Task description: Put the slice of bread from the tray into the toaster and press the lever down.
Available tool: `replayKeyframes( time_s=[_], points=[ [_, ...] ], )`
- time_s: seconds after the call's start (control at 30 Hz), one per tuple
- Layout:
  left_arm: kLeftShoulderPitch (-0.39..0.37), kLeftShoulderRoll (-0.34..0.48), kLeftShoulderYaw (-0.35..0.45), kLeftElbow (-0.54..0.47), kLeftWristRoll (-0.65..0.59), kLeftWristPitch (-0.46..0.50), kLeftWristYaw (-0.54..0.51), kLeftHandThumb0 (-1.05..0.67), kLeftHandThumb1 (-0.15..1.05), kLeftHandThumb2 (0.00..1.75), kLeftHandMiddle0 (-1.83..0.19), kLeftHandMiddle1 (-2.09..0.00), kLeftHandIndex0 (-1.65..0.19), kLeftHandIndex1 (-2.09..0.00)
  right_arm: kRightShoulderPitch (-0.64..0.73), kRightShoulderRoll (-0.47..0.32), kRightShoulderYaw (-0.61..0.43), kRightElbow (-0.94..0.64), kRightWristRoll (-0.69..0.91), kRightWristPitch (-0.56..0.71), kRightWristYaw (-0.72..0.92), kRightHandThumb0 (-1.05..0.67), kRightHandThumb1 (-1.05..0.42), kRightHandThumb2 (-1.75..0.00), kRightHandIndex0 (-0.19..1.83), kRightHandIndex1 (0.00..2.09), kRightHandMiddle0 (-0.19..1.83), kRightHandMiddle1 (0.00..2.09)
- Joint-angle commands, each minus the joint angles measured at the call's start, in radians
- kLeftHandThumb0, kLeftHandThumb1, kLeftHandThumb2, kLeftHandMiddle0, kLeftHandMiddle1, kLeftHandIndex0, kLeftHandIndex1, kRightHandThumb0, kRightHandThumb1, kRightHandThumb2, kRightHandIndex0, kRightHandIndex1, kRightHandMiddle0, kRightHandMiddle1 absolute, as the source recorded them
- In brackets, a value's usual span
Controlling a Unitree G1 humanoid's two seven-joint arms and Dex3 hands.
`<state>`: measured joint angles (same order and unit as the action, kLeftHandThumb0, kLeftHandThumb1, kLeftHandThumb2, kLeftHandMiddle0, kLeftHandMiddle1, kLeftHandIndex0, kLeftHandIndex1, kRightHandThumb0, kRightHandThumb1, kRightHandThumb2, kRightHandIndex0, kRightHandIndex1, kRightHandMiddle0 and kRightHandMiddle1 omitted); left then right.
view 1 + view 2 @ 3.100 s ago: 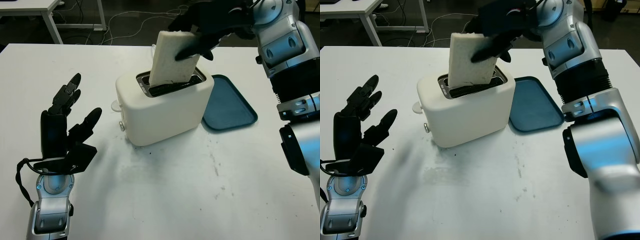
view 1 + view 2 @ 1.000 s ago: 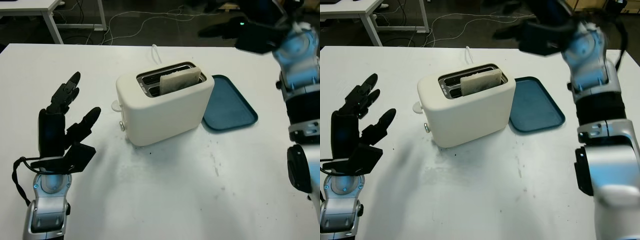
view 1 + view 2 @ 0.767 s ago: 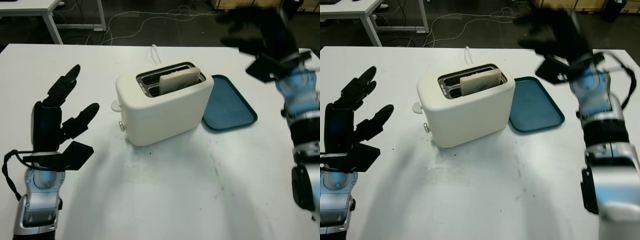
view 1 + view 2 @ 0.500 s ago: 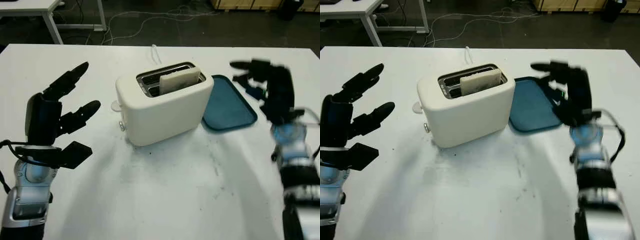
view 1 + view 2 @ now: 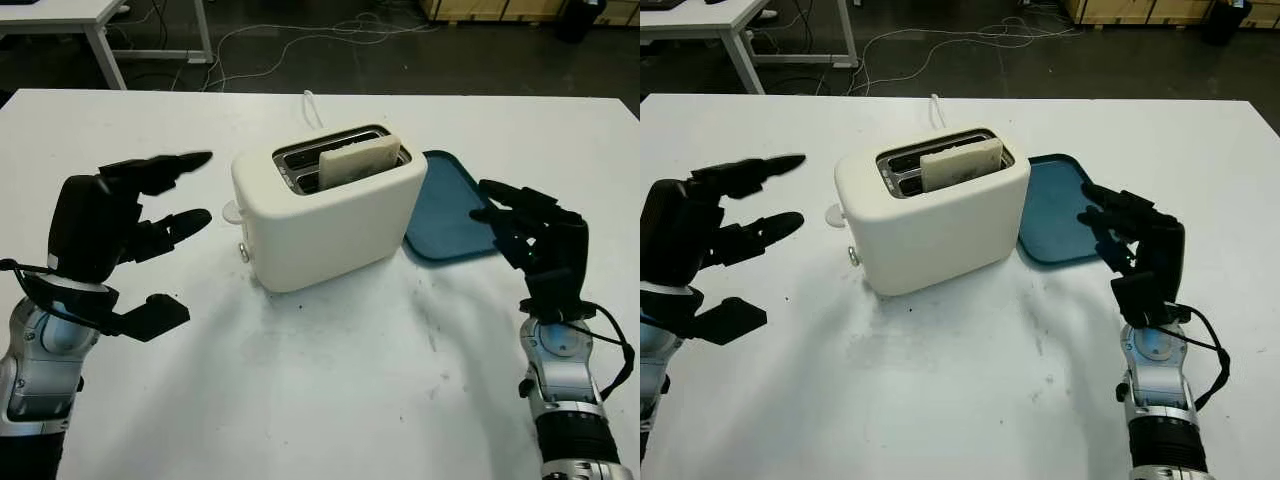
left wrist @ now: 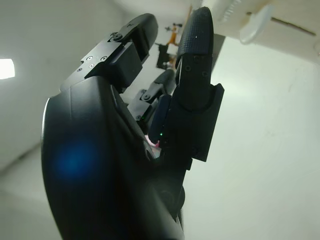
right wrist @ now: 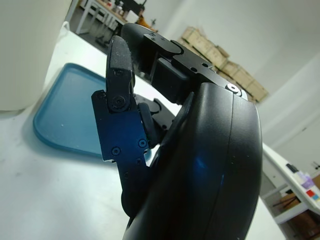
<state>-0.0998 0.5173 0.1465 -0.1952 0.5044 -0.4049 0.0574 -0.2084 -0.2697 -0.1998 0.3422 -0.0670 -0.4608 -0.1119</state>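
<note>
Bread (image 5: 360, 163) sits upright in the toaster's (image 5: 330, 218) front slot, top edge poking out, long axis running along the slot. Left hand (image 5: 115, 235) open, left of the toaster, holding nothing. Right hand (image 5: 535, 240) open, right of toaster, at the tray's (image 5: 450, 205) near edge, well apart from the bread.

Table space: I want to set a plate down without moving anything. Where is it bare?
The near table, in front of the toaster and between the left robot hand and right robot hand, is bare. So is the blue tray. It is crowded where the tray's edge meets the toaster.
</note>
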Motion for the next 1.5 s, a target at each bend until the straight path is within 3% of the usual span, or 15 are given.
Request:
replayKeyframes(
  time_s=[0.0, 0.1, 0.13, 0.2, 0.33, 0.43, 0.7, 0.83, 1.1, 1.3, 1.47],
  points=[
    [-0.012, 0.011, -0.008, 0.009, 0.022, -0.027, 0.018, -0.42, 0.92, 0.11, -0.98, -0.20, -0.86, -0.11, -0.005, 0.007, -0.008, -0.003, 0.010, 0.009, -0.007, -0.52, -0.92, -0.26, 1.02, 0.48, 1.10, 0.02],
    [-0.013, 0.010, -0.007, 0.020, 0.040, -0.061, 0.043, -0.36, 0.92, 0.05, -1.03, -0.28, -0.91, -0.11, -0.012, 0.004, -0.009, -0.006, 0.013, 0.007, 0.000, -0.52, -0.92, -0.26, 1.03, 0.46, 1.10, 0.01],
    [-0.012, 0.012, -0.006, 0.020, 0.051, -0.069, 0.050, -0.34, 0.92, 0.03, -1.03, -0.36, -0.94, -0.11, -0.013, 0.003, -0.010, -0.007, 0.013, 0.009, 0.001, -0.51, -0.92, -0.26, 1.03, 0.46, 1.10, 0.01],
    [-0.009, 0.027, -0.005, 0.013, 0.087, -0.090, 0.060, -0.31, 0.92, 0.04, -0.89, -0.74, -0.98, -0.07, -0.015, 0.001, -0.012, -0.009, 0.017, 0.015, 0.006, -0.51, -0.92, -0.26, 1.04, 0.45, 1.10, 0.01],
    [0.014, 0.043, 0.004, -0.046, 0.166, -0.079, 0.058, -0.23, 0.92, 0.05, -0.85, -0.97, -1.00, -0.06, -0.018, 0.001, -0.012, -0.008, 0.015, 0.020, 0.006, -0.52, -0.92, -0.26, 1.04, 0.43, 1.10, 0.01],
    [0.041, 0.031, 0.014, -0.111, 0.218, -0.033, 0.048, -0.22, 0.92, 0.06, -0.83, -1.06, -0.99, -0.04, -0.018, 0.004, -0.010, -0.010, 0.009, 0.026, 0.001, -0.52, -0.92, -0.26, 1.04, 0.42, 1.10, 0.00],
    [0.125, -0.083, -0.023, -0.264, 0.343, 0.173, 0.014, -0.24, 0.92, 0.32, -0.74, -1.36, -0.89, 0.00, -0.022, 0.006, -0.007, -0.019, 0.005, 0.027, -0.002, -0.52, -0.92, -0.26, 1.04, 0.39, 1.10, 0.00],
    [0.147, -0.136, -0.058, -0.289, 0.367, 0.239, 0.000, -0.18, 0.92, 0.23, -0.68, -1.57, -0.86, 0.00, -0.026, 0.007, -0.006, -0.014, 0.003, 0.023, -0.004, -0.53, -0.92, -0.25, 1.04, 0.37, 1.09, 0.00],
    [0.174, -0.190, -0.129, -0.337, 0.439, 0.370, -0.076, -0.16, 0.92, 0.24, -0.62, -1.71, -0.81, 0.00, -0.027, 0.006, -0.010, -0.008, 0.010, 0.017, -0.002, -0.54, -0.92, -0.23, 1.06, 0.34, 1.10, 0.00],
    [0.161, -0.185, -0.145, -0.331, 0.429, 0.389, -0.091, -0.16, 0.92, 0.26, -0.58, -1.73, -0.81, 0.00, -0.029, 0.007, -0.010, -0.004, 0.014, 0.007, 0.000, -0.54, -0.92, -0.23, 1.07, 0.33, 1.10, 0.00],
    [0.142, -0.157, -0.156, -0.302, 0.444, 0.395, -0.117, -0.27, 0.92, 0.38, -0.55, -1.73, -0.80, 0.00, -0.027, 0.011, -0.011, -0.009, 0.018, 0.009, 0.000, -0.54, -0.92, -0.22, 1.07, 0.32, 1.10, 0.00]
  ],
)
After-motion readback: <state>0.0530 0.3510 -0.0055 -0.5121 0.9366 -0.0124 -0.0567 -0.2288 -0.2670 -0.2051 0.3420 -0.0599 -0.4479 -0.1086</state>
